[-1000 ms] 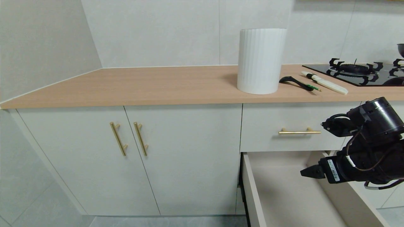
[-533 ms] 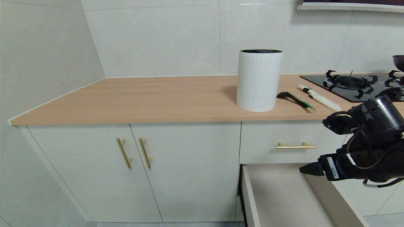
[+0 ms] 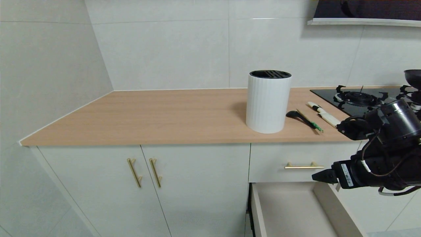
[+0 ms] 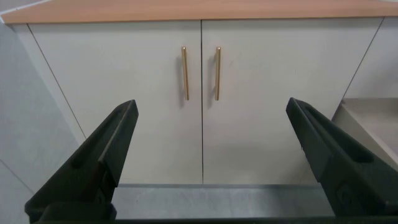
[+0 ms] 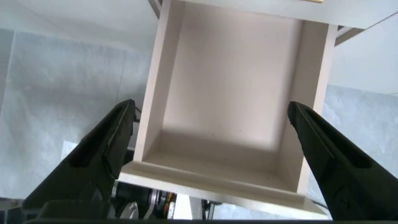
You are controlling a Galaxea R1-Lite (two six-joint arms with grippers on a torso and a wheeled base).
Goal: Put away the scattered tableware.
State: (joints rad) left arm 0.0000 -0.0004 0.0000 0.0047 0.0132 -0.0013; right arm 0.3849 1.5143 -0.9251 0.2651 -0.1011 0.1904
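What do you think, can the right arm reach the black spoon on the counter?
Probably yes. The right gripper is open and empty, low over the open drawer; the black spoon lies uncovered beside the white holder.

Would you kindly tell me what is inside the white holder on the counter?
The holder shows a black slotted insert on top, nothing sticking out; below the slots, its wall hides everything.

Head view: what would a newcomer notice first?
The tall white ribbed holder standing on the wooden counter draws the eye first, with a black ladle, chopsticks and a white knife lying loose just to its right. Below them a drawer is pulled open, and the right gripper hangs open above it.
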